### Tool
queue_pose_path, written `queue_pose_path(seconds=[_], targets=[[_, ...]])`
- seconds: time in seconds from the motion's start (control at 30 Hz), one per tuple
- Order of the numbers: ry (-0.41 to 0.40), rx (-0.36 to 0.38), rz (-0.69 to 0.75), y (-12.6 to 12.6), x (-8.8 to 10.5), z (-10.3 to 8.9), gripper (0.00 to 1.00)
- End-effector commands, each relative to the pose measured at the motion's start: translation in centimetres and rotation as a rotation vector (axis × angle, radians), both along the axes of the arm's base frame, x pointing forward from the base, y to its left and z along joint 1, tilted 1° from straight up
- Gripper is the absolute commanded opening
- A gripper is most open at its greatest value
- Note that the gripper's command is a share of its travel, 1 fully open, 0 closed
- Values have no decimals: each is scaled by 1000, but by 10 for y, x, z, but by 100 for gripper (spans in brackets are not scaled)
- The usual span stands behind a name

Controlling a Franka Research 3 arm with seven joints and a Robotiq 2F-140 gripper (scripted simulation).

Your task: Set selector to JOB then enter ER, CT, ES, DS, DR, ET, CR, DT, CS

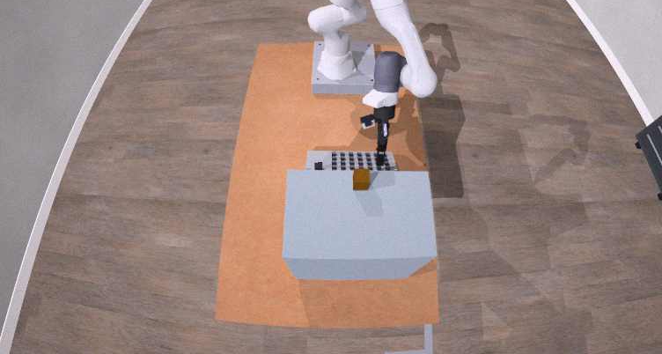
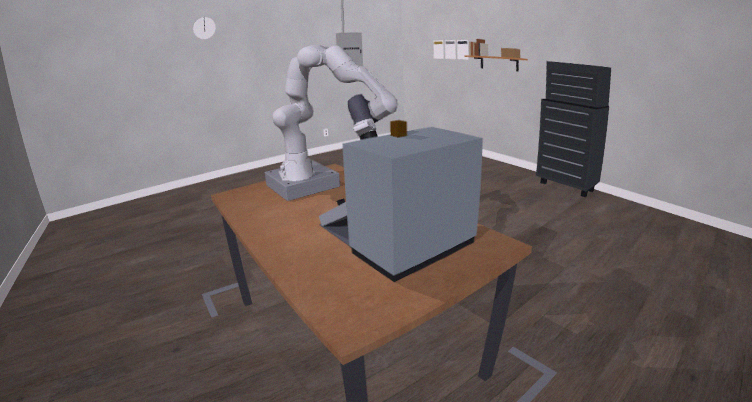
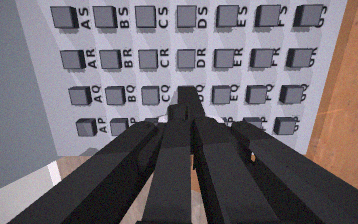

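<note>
- Jaws are pressed together with nothing between them, so I am using the gripper [image 3: 190, 95] as a single blunt poker; in the wrist view its tip sits mid-frame over the fourth key in the Q row, which I take for DQ.
- I judge this a probing press: no key looks lit, though the tip hides the one beneath it.
- Keypad [image 3: 45, 60] fills the upper frame; readable labels are AS, BS, CS, DS along the top, then AR, BR, CR, DR, then AQ, BQ, CQ, EQ, and AP at lower left. Right-hand labels are cut off by their keys.
- Selector [image 1: 318, 165] is the small dark knob left of the keys in the top view; I can't read its setting.
- An orange block [image 1: 361, 179] stands on the grey housing [image 1: 356, 221], centre frame.
</note>
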State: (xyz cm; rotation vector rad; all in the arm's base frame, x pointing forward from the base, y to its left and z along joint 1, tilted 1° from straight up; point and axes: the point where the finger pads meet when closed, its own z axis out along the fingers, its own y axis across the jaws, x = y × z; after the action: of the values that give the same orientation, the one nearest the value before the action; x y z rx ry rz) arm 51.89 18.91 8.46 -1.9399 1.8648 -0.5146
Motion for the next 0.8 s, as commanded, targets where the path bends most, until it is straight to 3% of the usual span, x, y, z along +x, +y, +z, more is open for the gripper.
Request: queue_pose_path(seconds=[0.0,0.4,0.77], targets=[[4,-14,11,-2,-3,5,10],[4,-15,11,-3,-11,18,10],[4,-14,11,-9,-5,22,10]])
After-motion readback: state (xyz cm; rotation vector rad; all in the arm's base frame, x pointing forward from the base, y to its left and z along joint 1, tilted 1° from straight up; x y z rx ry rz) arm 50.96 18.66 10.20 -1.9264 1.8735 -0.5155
